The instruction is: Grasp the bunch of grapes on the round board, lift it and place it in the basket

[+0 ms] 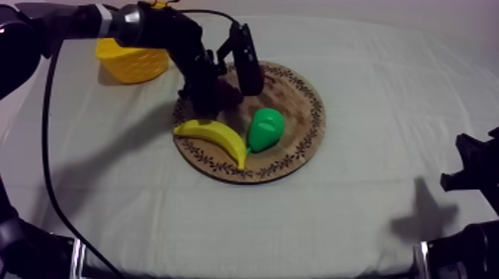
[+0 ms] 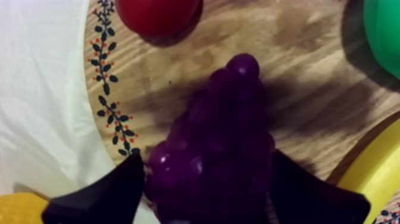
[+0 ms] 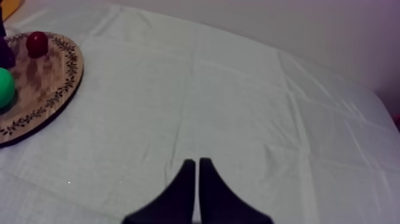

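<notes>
**Left wrist view: our left hand (image 2: 205, 179) is closing on the bunch of grapes (image 2: 220, 143)**

We have the bunch between both black fingers, still open, one beside each flank. The bunch is sitting over the wooden board (image 2: 297, 65), near its patterned rim. A small red fruit (image 2: 158, 15) is lying on the board just past the tip of the bunch. The pear (image 2: 384, 36) and the banana (image 2: 372, 173) are lying off to the other side.

Seen from the top view, our left arm is reaching in from the upper left, passing by the yellow basket (image 1: 134, 63). The hand is working at the far left part of the board, just behind the banana. The basket is standing on the worktop (image 1: 371, 222) near the board's rim.

Our right hand (image 3: 197, 162) is hovering above bare cloth, well apart from the board. Its fingers are lying together as a narrow wedge, gripping nothing.
</notes>
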`<move>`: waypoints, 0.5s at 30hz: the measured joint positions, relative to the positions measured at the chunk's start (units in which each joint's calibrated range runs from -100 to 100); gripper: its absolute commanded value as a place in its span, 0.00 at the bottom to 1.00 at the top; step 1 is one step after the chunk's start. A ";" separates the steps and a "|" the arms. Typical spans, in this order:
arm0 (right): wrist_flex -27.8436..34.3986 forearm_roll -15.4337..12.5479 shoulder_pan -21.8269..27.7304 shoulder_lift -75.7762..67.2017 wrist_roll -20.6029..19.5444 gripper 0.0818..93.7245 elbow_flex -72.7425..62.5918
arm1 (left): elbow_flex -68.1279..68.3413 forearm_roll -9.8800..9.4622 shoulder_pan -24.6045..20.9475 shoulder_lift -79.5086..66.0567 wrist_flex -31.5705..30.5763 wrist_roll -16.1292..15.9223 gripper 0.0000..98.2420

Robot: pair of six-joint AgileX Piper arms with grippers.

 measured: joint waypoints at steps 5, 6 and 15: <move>0.00 0.00 0.00 0.00 0.00 0.00 0.00 | 0.07 0.00 0.00 0.00 -0.29 0.15 0.63; 0.00 0.00 0.00 0.00 0.00 0.00 0.00 | 0.07 0.00 0.00 -0.06 -0.29 0.18 0.62; 0.00 0.00 0.00 0.00 0.00 0.00 0.00 | 0.65 0.00 0.07 -0.42 -1.04 0.25 0.61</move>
